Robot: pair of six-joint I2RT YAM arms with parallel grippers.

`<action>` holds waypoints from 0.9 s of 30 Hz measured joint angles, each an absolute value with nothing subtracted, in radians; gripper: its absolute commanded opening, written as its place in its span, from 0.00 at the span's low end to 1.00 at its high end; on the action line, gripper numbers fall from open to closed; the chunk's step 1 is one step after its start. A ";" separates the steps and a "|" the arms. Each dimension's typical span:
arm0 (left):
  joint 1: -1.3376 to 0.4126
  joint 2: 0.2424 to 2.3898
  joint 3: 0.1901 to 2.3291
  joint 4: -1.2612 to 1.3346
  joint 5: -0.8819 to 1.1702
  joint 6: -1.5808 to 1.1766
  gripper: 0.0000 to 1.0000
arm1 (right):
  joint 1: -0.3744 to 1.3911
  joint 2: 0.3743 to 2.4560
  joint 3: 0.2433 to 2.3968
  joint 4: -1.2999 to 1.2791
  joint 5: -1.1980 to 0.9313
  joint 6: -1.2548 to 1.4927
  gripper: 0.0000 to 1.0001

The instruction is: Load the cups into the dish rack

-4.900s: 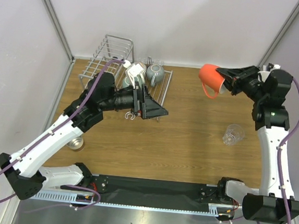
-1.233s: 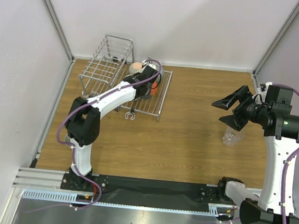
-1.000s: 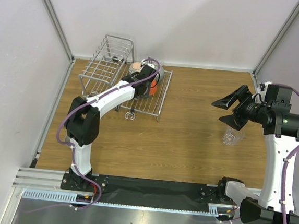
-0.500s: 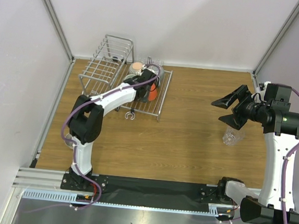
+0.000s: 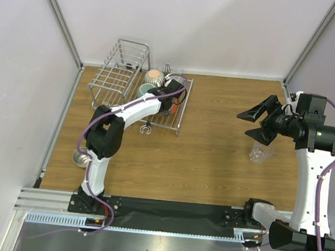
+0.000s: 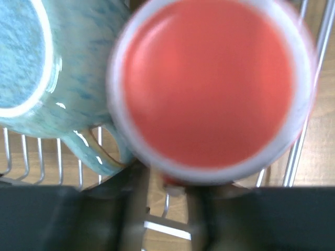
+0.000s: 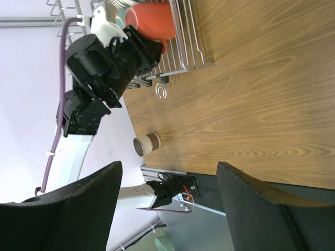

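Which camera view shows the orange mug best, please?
The left wrist view: the orange mug fills the frame, end-on, beside the teal mug over the rack wires, though slightly blurred. The right wrist view shows its side, small and far off, at the rack. The top view hides it almost wholly behind the left arm.

Your orange mug (image 6: pixel 204 89) has left the right gripper (image 5: pixel 244 125) and now stands in the rack (image 5: pixel 123 60), beside the teal mug (image 5: pixel 144 90).
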State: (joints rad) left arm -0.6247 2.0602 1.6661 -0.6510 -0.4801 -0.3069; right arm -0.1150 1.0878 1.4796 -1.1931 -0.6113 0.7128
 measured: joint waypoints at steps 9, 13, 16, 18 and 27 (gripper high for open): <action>-0.622 2.077 1.691 -0.646 -0.476 -0.316 0.77 | -0.115 1.087 1.480 -1.193 -0.619 0.708 0.79; -0.621 2.060 1.665 -0.654 -0.464 -0.318 0.77 | -0.113 1.087 1.480 -1.192 -0.619 0.706 0.79; -0.622 2.028 1.650 -0.665 -0.454 -0.323 0.74 | -0.110 1.087 1.479 -1.192 -0.619 0.706 0.79; -0.622 1.998 1.649 -0.679 -0.449 -0.326 0.70 | -0.106 1.087 1.479 -1.192 -0.619 0.706 0.79; -0.614 1.856 1.649 -0.724 -0.468 -0.354 0.56 | -0.094 1.087 1.479 -1.185 -0.622 0.706 0.79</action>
